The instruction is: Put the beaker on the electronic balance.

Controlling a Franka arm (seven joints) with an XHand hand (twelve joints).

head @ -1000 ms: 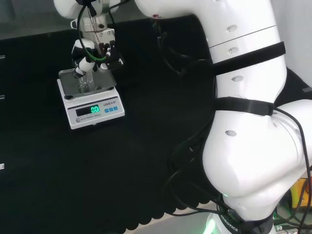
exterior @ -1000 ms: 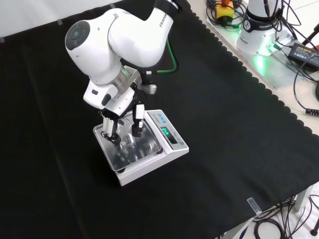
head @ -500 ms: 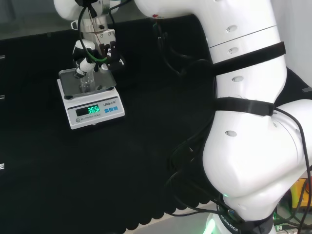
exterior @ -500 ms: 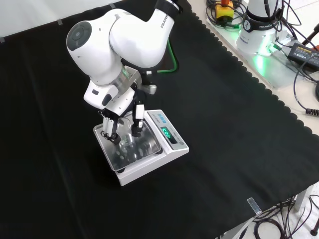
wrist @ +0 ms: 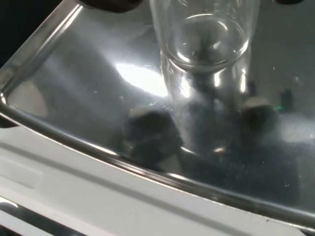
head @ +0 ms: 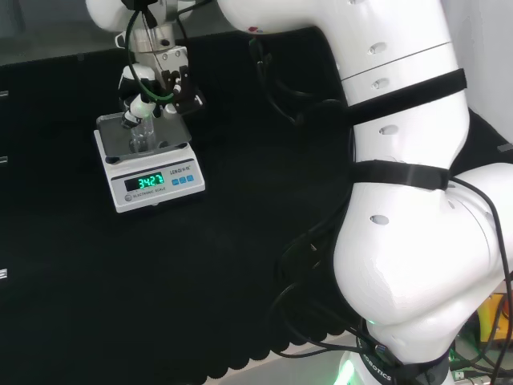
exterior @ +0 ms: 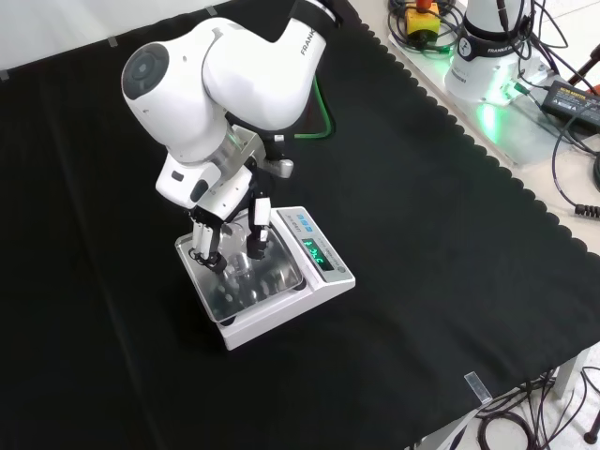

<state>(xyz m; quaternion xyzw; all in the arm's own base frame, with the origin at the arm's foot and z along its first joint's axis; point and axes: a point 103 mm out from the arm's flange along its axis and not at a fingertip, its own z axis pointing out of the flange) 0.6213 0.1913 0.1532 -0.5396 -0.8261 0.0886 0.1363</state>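
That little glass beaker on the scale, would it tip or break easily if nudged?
Probably. The beaker looks like thin clear glass, so likely fragile and slippery. It stands tall and narrow on the smooth metal pan, so a sideways nudge might slide or topple it. The hand sits close around it.

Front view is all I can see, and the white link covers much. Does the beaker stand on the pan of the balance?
Observer: Yes. In the wrist view the beaker stands upright, its base on the steel pan.
Operator: Is something inside it?
Observer: The wrist view shows clear glass and nothing inside.
Operator: Where is the hand?
Observer: In the head view the hand is just above the beaker, over the balance.
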